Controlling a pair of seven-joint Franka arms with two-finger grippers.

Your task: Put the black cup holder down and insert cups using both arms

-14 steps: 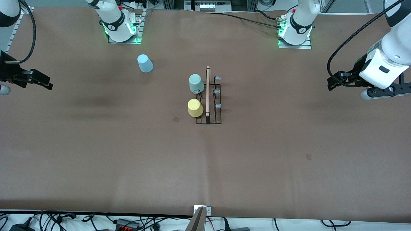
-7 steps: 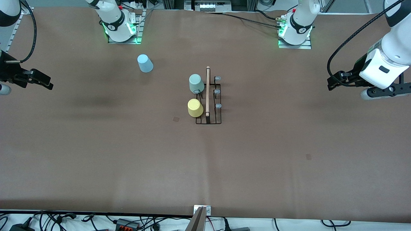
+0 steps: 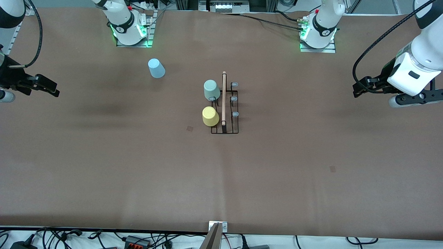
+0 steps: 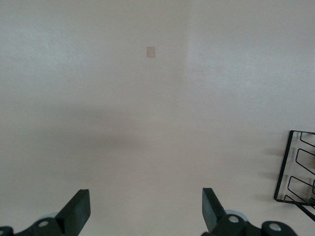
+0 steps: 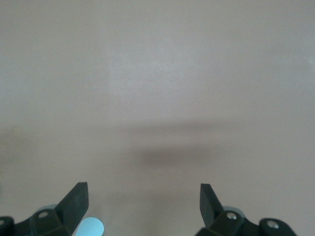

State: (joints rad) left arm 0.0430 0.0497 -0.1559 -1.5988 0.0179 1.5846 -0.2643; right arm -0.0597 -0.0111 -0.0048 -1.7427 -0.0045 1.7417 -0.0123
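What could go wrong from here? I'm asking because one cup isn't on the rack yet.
1. The blue cup stands alone near the right arm's base, apart from the rack; a sideways grab could tip it.
2. The green cup and yellow cup crowd one side, so a third placed between them might knock them.
3. The light wire rack may slide if bumped. The open right gripper and open left gripper hang over the table's ends.
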